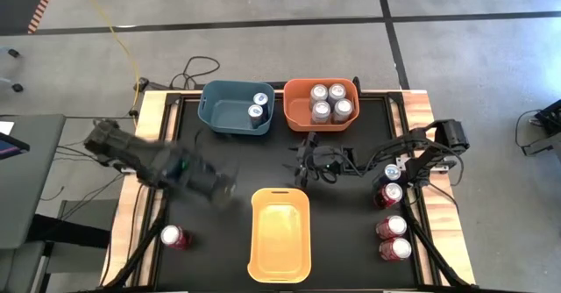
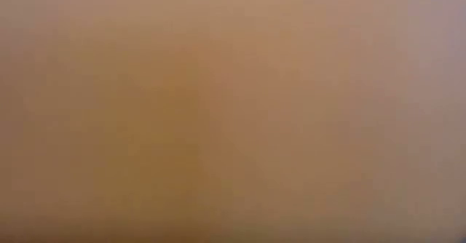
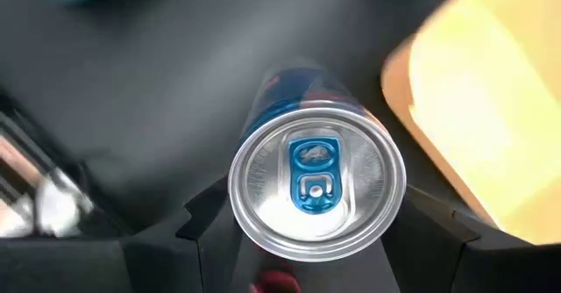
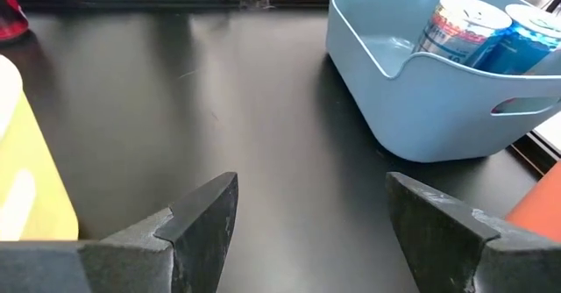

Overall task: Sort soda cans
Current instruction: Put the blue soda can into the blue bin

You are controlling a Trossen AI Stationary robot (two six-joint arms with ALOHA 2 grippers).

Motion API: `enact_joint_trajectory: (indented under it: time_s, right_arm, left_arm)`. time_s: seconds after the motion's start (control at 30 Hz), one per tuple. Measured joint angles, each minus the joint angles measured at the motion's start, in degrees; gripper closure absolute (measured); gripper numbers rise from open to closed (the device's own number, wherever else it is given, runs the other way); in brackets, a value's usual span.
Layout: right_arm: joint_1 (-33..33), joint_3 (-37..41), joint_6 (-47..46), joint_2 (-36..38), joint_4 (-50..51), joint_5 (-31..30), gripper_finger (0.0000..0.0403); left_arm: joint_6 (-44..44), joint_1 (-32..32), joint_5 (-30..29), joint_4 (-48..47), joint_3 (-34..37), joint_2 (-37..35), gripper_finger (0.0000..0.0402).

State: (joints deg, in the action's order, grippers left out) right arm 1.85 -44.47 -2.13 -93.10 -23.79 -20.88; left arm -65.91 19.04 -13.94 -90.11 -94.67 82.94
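My left gripper is left of the yellow bin and is shut on a blue soda can with a silver top and a blue tab. My right gripper hangs open over bare table, in front of the orange bin, and touches nothing. The blue bin holds two blue cans. Several silver cans stand in the orange bin. One red can stands near the table's left edge. Three more red cans and a blue-topped can stand at its right edge. My left gripper pinches the blue can between its two fingers, one on each side of the can's body just below the top rim. The can's top faces the wrist camera and hides the places of contact. The can is clear of the table.
The yellow bin lies close beside the held can and also shows at the edge of the right wrist view. Bare black table lies between the right gripper and the blue bin. Something tan fills the whole low view. Cables run along the table's far left corner.
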Motion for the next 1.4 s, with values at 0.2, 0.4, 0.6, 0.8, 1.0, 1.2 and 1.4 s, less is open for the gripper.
enact_joint_trajectory:
  time_s: [0.2,0.4,0.6,0.8,1.0,1.2,1.4]
  right_arm:
    - [-0.18,0.00,0.09,0.00,0.03,0.00,0.0097]
    - [-0.52,0.00,0.41,0.00,0.02,0.00,0.0097]
    - [-0.50,0.00,-0.13,0.00,0.02,0.00,0.0097]
    - [-0.85,0.00,-0.87,0.00,0.02,0.00,0.0097]
    - [-1.27,0.00,-0.85,0.00,0.22,0.00,0.0097]
    - [-1.25,0.00,-0.51,0.00,1.36,0.01,0.0097]
    - [-1.25,-0.02,-0.35,0.00,2.21,0.00,0.0097]
  left_arm:
    - [16.17,-16.45,-3.99,0.06,0.00,-0.92,0.0183]
    - [34.68,-32.83,-5.16,3.86,-0.04,-0.29,0.0183]
    - [49.06,-46.18,-2.23,17.73,-0.06,-0.35,0.0183]
    - [56.35,-54.11,0.58,23.80,-0.04,2.08,0.0183]
    - [59.92,-56.19,1.21,23.96,0.02,9.68,0.0183]
    - [65.25,-56.84,5.41,26.17,0.04,17.79,0.0183]
    - [68.37,-57.57,6.21,27.09,0.04,23.56,0.0183]
